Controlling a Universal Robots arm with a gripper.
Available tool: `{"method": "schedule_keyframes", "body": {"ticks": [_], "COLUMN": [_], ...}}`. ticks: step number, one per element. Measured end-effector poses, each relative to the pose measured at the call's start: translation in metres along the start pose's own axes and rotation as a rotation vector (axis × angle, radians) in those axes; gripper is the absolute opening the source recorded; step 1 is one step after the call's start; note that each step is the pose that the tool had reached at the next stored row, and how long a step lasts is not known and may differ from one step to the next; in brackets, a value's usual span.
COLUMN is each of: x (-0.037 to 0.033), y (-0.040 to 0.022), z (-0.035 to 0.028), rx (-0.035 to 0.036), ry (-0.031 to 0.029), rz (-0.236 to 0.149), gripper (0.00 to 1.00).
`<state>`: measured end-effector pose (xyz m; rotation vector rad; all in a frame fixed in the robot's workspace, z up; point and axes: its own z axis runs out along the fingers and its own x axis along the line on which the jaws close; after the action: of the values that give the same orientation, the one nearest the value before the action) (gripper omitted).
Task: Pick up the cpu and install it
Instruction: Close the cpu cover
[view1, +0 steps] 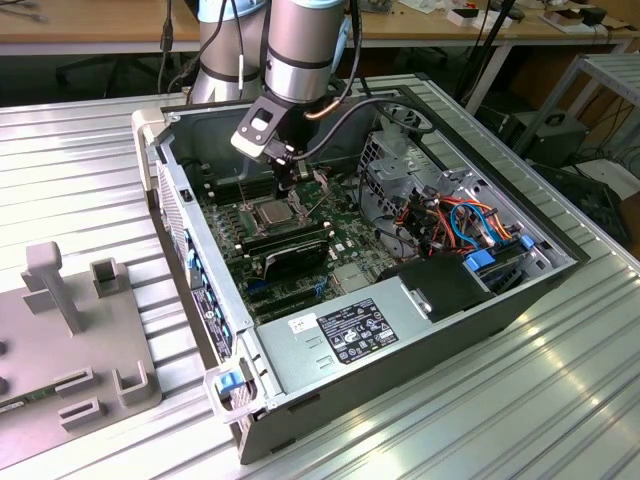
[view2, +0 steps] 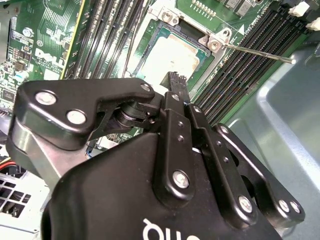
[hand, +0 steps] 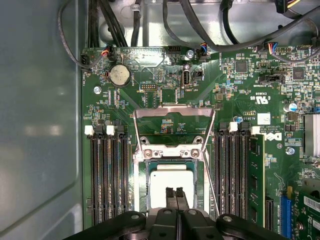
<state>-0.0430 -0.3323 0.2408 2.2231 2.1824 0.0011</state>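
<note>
The cpu lies in the open socket. The gripper, fingers pressed together, stands over it. Good seating demands it flush, square, unforced

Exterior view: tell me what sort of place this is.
Probably a robotics lab or workshop: a robot arm reaches into an open computer case on a ribbed metal table, with wooden desks behind.

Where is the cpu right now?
In the first wrist view the cpu lies in the socket, between the memory slot banks, with the tool tips right over it.
</note>
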Motion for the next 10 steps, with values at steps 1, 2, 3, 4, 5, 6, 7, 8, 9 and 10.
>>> {"method": "schedule_keyframes", "body": {"ticks": [1,2,3,4,5,6,7,8,9,10], "x": [0.0,0.0,0.0,-0.0001,-0.0001,-0.0002,-0.0002,-0.0003,-0.0003,-0.0004], "y": [0.0001,0.0001,0.0001,0.0001,0.0002,0.0003,0.0003,0.0004,0.0005,0.0005], "z": [-0.0016,-0.0028,-0.0044,-0.0063,-0.0085,-0.012,-0.0144,-0.0195,-0.0216,-0.024], "rx": [-0.0002,-0.0001,-0.0002,-0.0002,-0.0002,-0.0002,-0.0001,-0.0002,-0.0002,-0.0002], "ry": [0.0002,0.0002,0.0003,0.0003,0.0003,0.0003,0.0004,0.0002,0.0003,0.0003], "rz": [0.0,0.0,0.0,0.0,0.0,0.0,0.0,0.0,0.0,0.0], "gripper": [0.11,0.11,0.11,0.11,0.11,0.11,0.11,0.11,0.11,0.11]}}
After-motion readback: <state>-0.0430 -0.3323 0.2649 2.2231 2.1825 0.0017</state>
